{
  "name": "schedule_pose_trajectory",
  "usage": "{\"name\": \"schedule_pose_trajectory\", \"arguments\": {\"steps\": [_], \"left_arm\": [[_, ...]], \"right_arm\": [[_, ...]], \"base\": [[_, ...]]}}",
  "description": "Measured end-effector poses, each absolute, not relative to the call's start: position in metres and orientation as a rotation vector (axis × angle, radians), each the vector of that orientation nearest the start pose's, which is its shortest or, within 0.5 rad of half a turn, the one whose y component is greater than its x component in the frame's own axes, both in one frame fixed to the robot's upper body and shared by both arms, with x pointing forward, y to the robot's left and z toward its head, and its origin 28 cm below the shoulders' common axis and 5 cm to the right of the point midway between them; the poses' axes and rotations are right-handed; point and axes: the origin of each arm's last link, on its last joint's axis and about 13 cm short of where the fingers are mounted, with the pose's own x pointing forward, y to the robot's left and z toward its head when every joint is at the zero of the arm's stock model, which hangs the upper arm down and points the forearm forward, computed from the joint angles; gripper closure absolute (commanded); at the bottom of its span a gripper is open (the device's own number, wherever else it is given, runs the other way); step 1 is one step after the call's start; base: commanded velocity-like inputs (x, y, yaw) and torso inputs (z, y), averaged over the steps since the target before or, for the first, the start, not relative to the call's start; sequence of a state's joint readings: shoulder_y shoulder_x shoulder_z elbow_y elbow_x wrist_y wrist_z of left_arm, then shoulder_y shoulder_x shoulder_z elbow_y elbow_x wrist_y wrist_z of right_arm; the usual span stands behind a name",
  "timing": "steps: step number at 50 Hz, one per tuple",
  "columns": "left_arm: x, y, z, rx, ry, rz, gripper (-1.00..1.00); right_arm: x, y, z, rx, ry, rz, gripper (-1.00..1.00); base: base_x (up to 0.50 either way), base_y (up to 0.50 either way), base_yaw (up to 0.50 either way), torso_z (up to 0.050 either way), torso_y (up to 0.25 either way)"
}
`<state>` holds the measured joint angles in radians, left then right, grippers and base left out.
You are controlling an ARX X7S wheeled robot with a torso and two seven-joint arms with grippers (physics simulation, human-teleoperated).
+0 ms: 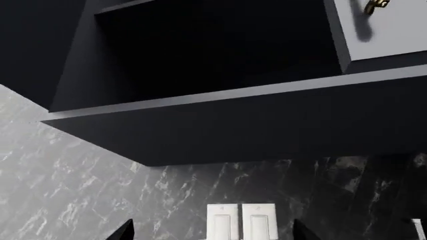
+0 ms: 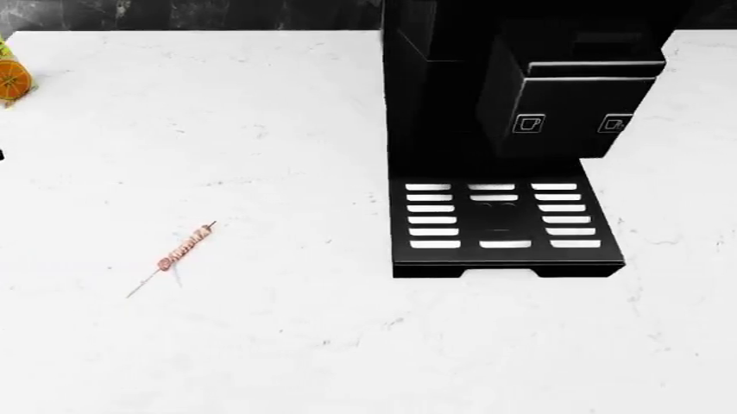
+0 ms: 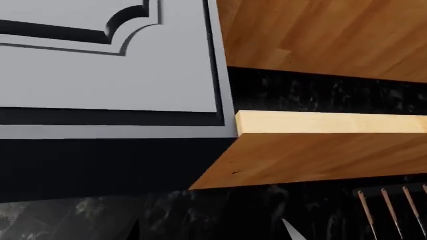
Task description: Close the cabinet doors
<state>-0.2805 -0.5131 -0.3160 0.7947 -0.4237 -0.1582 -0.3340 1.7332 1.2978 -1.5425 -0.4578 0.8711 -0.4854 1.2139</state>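
1. Left wrist view: camera looks up at an upper cabinet (image 1: 220, 125) above a dark marble backsplash (image 1: 73, 195). Left gripper (image 1: 212, 235): only two dark fingertips show, set well apart, nothing between them. The cabinet interior gapes dark; one glossy cabinet door (image 1: 390, 35) with a brass handle (image 1: 375, 6) sits at the opening's side.
2. Head view: white countertop (image 2: 230, 345) bearing a black coffee machine (image 2: 507, 138), a thin skewer (image 2: 173, 259), an orange juice carton (image 2: 12, 79). No arms visible.
3. Right wrist view: raised-panel door front (image 3: 107, 65) beside a wooden shelf (image 3: 320, 125). Right gripper (image 3: 213, 232): tips barely visible; spread or pressed, cannot tell.

Left gripper (image 1: 212, 235) jaws wide apart; right gripper (image 3: 213, 232) barely in view, jaws' spread unclear.
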Motion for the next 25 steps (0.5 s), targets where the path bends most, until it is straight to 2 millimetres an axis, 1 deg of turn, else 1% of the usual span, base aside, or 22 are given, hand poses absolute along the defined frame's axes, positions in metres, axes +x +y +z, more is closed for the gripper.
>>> {"name": "schedule_pose_trajectory", "arguments": {"steps": [6,10,14,19,25], "left_arm": [[0.185,0.299,0.256,0.005,-0.975,0.259,-1.00],[0.182,0.304,0.263,-0.076,-0.965,0.252,-1.00],[0.180,0.310,0.270,-0.118,-0.969,0.264,-1.00],[0.177,0.316,0.277,-0.143,-0.985,0.279,-1.00],[0.174,0.318,0.282,-0.142,-1.006,0.266,-1.00]], "right_arm": [[0.221,-0.182,0.330,0.038,-1.011,-0.286,-1.00],[0.222,-0.181,0.329,0.044,-1.007,-0.280,-1.00],[0.224,-0.180,0.328,0.051,-1.001,-0.268,-1.00],[0.226,-0.178,0.326,0.059,-0.985,-0.252,-1.00],[0.227,-0.178,0.325,0.066,-0.975,-0.241,-1.00]], "base": [[0.00,0.50,0.00,0.000,0.000],[0.00,0.50,0.00,0.000,0.000],[0.00,0.50,0.00,0.000,0.000],[0.00,0.50,0.00,0.000,0.000],[0.00,0.50,0.00,0.000,0.000]]}}
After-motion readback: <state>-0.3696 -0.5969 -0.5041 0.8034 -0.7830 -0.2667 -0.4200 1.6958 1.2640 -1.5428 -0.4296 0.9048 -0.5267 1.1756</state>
